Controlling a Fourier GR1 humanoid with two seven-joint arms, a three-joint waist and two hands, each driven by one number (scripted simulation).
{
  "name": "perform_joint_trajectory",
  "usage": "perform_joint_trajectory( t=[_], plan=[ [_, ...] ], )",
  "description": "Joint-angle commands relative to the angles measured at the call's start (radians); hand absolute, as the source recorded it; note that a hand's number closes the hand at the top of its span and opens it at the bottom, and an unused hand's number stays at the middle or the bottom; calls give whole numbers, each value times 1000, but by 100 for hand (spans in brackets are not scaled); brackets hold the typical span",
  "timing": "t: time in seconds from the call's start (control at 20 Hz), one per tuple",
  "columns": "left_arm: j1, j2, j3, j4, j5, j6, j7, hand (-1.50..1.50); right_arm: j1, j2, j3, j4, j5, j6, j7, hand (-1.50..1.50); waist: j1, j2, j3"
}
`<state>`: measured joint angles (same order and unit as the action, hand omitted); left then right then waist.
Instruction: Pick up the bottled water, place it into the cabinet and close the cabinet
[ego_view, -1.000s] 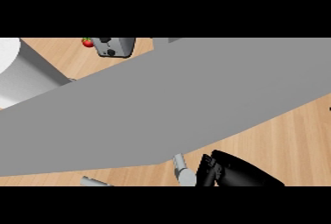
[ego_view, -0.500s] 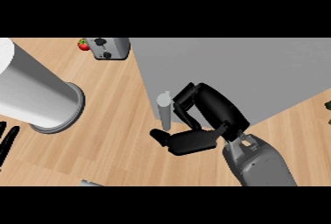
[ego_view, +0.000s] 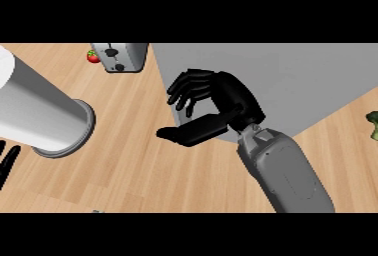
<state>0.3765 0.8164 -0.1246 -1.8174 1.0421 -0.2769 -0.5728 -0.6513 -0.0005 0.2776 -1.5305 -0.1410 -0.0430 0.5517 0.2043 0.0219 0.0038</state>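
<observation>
Hand curled at the centre of the light wooden counter (ego_view: 148, 170); the bottled water does not show.

At 8 o'clock, on the view's edge, the black left hand (ego_view: 7, 162) rests with straight fingers. At 9 to 10 o'clock stands a tall white cylinder with a grey rim at its base (ego_view: 37, 117), and at 11 o'clock a silver toaster (ego_view: 122, 56) with a small red fruit (ego_view: 94, 57) touching its left side. A flat grey panel (ego_view: 295, 80) fills 12 to 2 o'clock. Over its left edge hangs the black right hand (ego_view: 221, 105), fingers (ego_view: 188, 92) curled down narrowly toward the thumb (ego_view: 188, 132). Only panel shows in the gap between them, and whether the bottle sits behind the palm cannot be told. At 3 o'clock lies a small green vegetable (ego_view: 373, 122).
</observation>
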Motion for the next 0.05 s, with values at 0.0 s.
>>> perform_joint_trajectory(
  t=[0.0],
  plan=[
    [10,0,8,-8,7,3,2,-150,-193,0,-93,173,-20,-128,-57,-150,1,16,-5]
  ],
)
